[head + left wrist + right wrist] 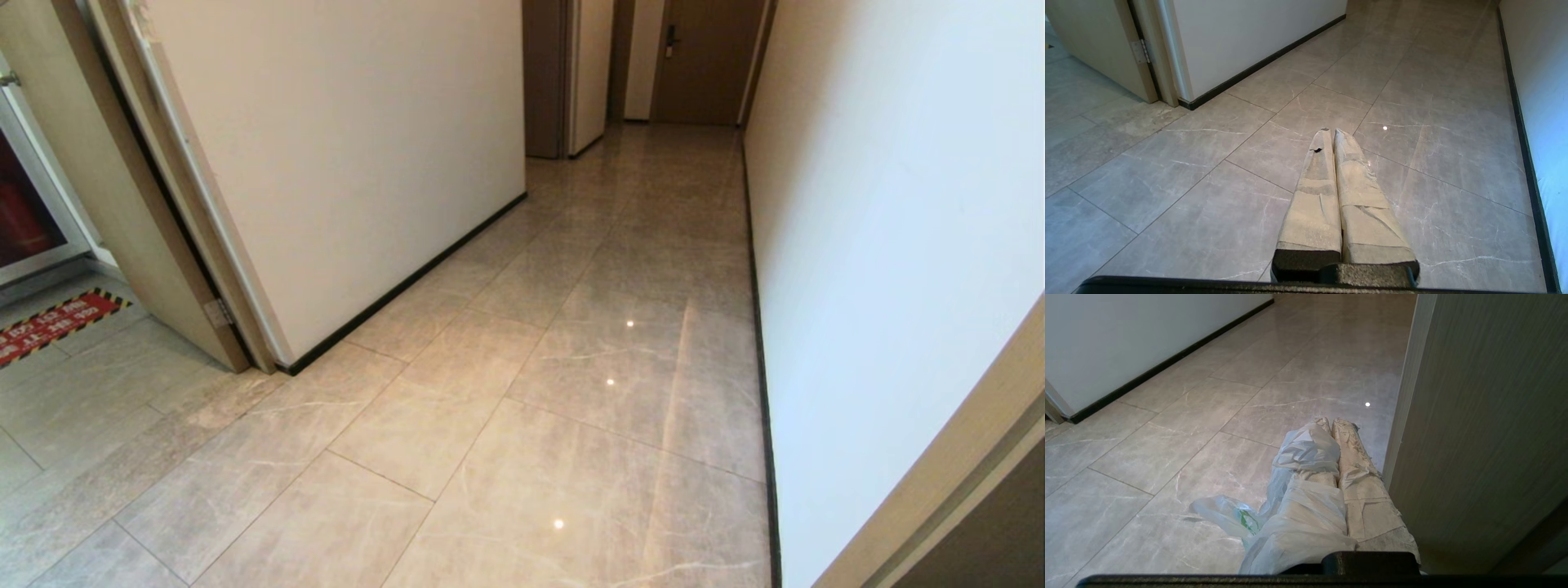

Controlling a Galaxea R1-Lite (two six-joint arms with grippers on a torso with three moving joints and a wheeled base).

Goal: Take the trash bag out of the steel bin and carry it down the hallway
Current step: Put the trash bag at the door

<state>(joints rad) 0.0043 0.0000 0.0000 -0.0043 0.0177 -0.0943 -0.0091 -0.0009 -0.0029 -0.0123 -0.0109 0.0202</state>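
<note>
The hallway floor [571, 392] is unevenly lit, brighter near and dimmer toward the far end; 3 small glare spots are reflected on it. The right wall [882, 245] is overexposed, and straight lines are bent at the edges.

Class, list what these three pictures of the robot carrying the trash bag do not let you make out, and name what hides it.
- Steel bin: in no view.
- Trash bag: right wrist view only; its lower part is cut off by the camera mount's edge, its green print too crumpled to read.
- Both claws: outside the head view.
- Red floor sign: head view, lettering too small.
- Far door: head view, its top is cut off by the frame's edge.
</note>
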